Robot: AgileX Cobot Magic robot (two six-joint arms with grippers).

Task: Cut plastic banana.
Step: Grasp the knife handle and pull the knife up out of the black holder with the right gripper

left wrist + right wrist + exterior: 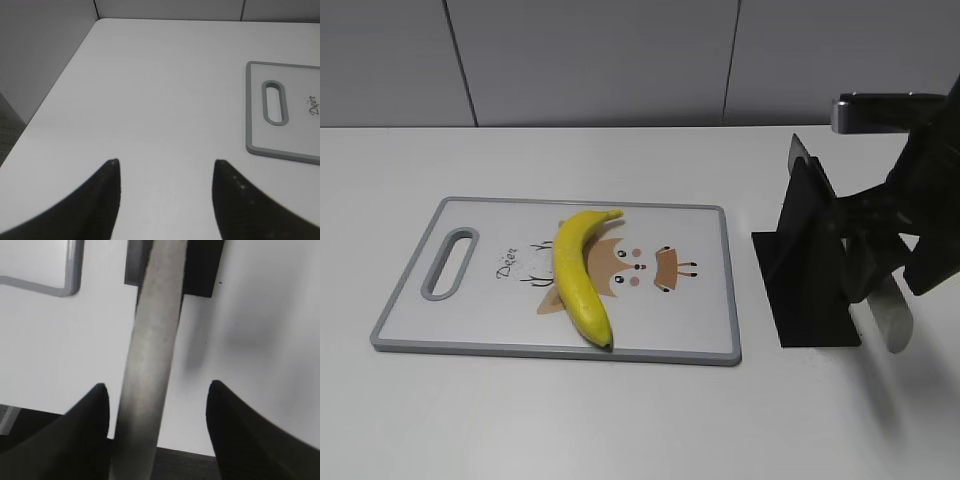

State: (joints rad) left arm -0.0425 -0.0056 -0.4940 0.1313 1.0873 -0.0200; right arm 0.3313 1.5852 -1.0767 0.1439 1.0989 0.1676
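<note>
Right gripper fingers spread wide, grey knife handle running between them; actual grip not discernible. Left gripper open above bare table. Plastic banana lies on cutting board, black knife stand beside.

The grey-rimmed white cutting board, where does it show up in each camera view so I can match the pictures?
Exterior view: the grey-rimmed white plastic cutting board lies centre-left, with the yellow plastic banana on it.
Left wrist view: its handle-slot end sits at the right edge.
Right wrist view: only one rounded corner shows, top left.
Shared landmark: the white table.
</note>
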